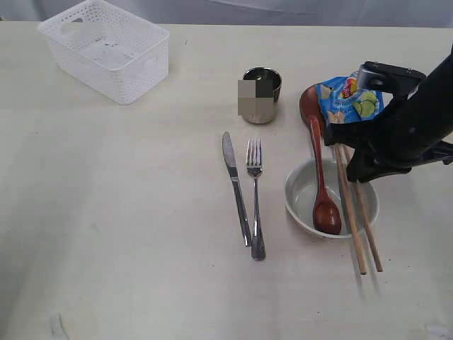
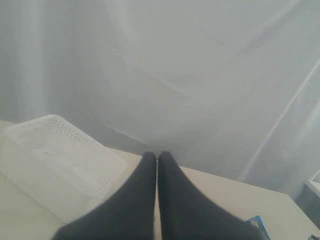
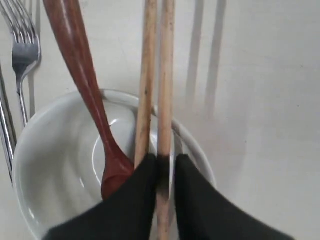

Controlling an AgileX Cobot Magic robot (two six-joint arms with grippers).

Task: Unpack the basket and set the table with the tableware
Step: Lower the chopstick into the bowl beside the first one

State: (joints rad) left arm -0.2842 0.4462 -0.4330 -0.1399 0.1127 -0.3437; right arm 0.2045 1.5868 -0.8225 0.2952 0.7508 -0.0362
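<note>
Chopsticks (image 1: 357, 234): two slim, light-brown wooden sticks

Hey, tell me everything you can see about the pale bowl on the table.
The bowl is round, pale and glossy, ceramic by the look, with a plain rim. It stands upright on the table, right of the fork in the exterior view. The wooden spoon has its head inside, handle leaning over the far rim. Two chopsticks slant across its right side, held in the right gripper.
</note>
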